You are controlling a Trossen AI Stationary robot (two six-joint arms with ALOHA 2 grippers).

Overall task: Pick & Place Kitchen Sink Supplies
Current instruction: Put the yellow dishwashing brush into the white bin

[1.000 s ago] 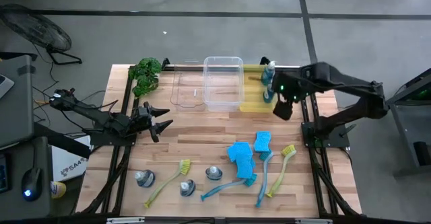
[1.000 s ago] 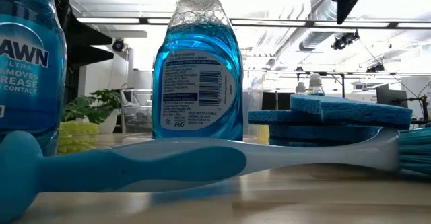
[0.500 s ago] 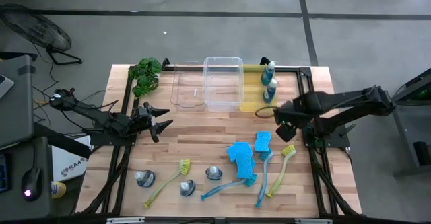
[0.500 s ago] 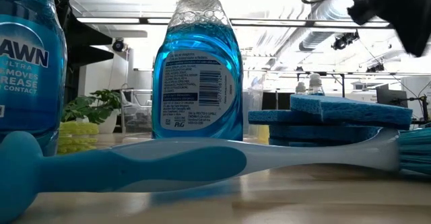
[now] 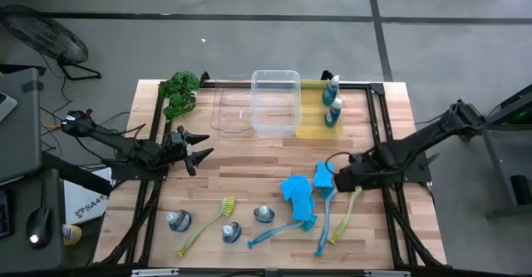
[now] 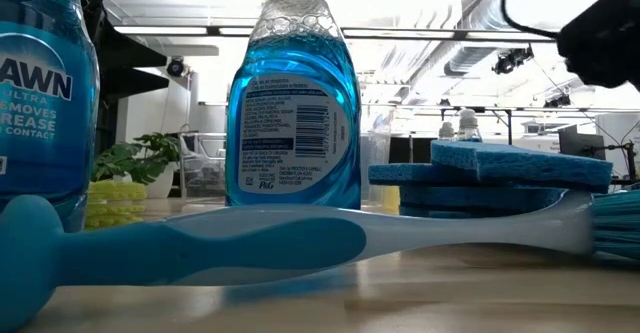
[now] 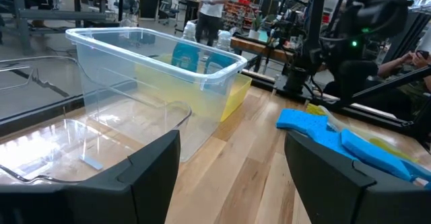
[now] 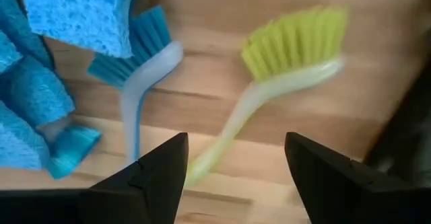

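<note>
— Hovering where, exactly?

— Low over the right-hand cluster of supplies. My right gripper [image 5: 342, 175] hangs with its fingers [image 8: 145, 180] spread wide and nothing between them, just above a yellow-green dish brush [image 8: 283, 76] and a blue dish brush [image 8: 138, 83].

— Which way do those two lie?

— Side by side, nearly parallel. From overhead the yellow-green dish brush [image 5: 345, 215] runs its long axis from the table's front edge toward the back, bristle head at the far end, right beside my gripper. The blue one [image 5: 324, 223] lies just left of it, its head touching a blue sponge [image 5: 323, 175].

— And the rest?

— More blue sponges [image 5: 298, 195] are heaped left of that. Two dish-soap bottles [image 5: 332, 101] sit in the yellow bin [image 5: 312, 127] at the back, beside the clear bin [image 5: 275, 102]; three more bottles [image 5: 224, 225] stand near the front.

— Your other arm?

— My left gripper [image 5: 199, 154] waits at the table's left side, fingers [image 7: 145, 167] apart, empty, pointing toward the clear bin.
</note>
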